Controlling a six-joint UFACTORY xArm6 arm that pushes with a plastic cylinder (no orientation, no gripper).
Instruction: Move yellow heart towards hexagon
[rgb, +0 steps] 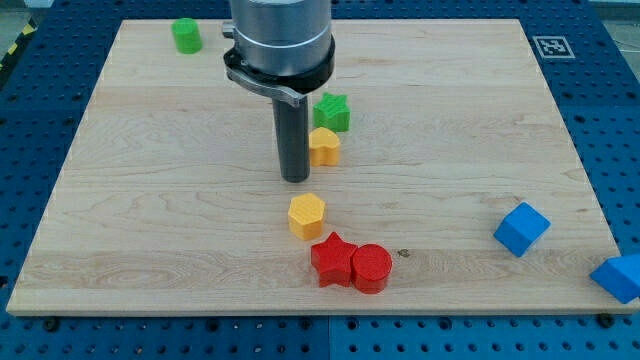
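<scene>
My tip (295, 179), a plain rod with no fingers to part, rests on the wooden counter (150, 200) just left of the yellow plastic heart (324, 146), with the yellow plastic hexagon (307, 216) below toward the view's bottom.

Yellow heart (325, 146) above yellow hexagon (307, 215), apart

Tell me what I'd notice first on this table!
The big grey arm at the view's top, with my tip just left of the yellow heart. Below sits the yellow hexagon, then a red star touching a red cylinder. A blue cube and a blue triangular block sit far right.
</scene>
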